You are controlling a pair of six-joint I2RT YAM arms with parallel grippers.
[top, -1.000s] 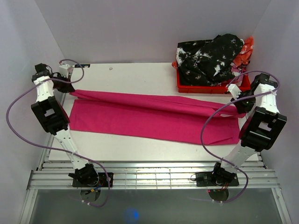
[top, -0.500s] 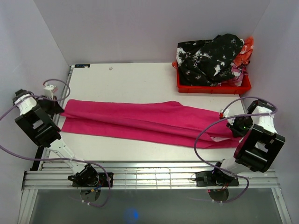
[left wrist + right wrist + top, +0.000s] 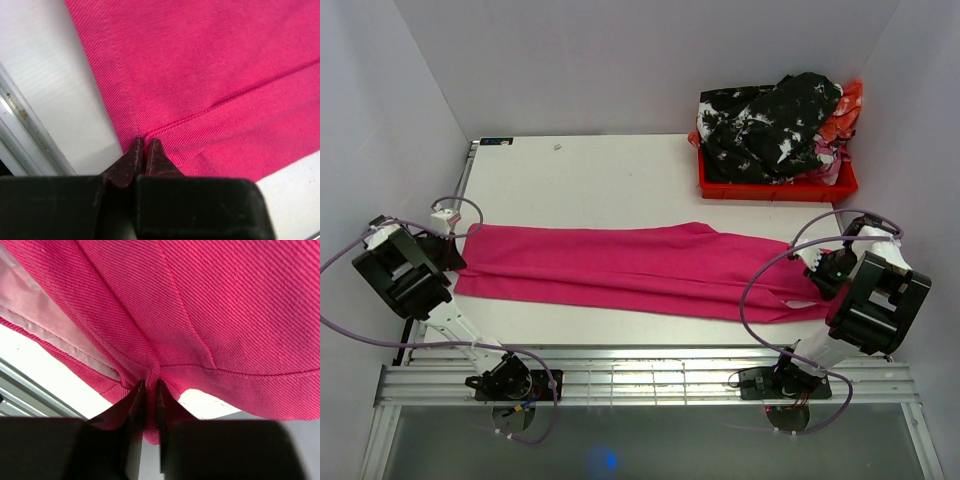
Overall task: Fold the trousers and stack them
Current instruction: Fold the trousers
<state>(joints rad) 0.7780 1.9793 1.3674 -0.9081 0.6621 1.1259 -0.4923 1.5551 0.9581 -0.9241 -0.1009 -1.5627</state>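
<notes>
The magenta trousers (image 3: 620,265) lie as a long, narrow folded strip across the white table (image 3: 600,170), from left to right. My left gripper (image 3: 453,252) is low at the strip's left end. In the left wrist view it (image 3: 145,142) is shut on the hem corner of the trousers (image 3: 210,65). My right gripper (image 3: 817,268) is at the right end. In the right wrist view it (image 3: 150,385) is shut with a bunched fold of the trousers (image 3: 225,300) between its fingers, and pale lining shows at the left.
A red crate (image 3: 775,188) piled with black flowered and orange clothes stands at the back right corner. Metal rails (image 3: 640,380) run along the table's near edge. Purple cables loop beside both arms. Walls close in on the left, right and back.
Both grippers carried the trousers' far edge toward the front. The cloth went from a wide spread to a narrower doubled strip lying flatter.
</notes>
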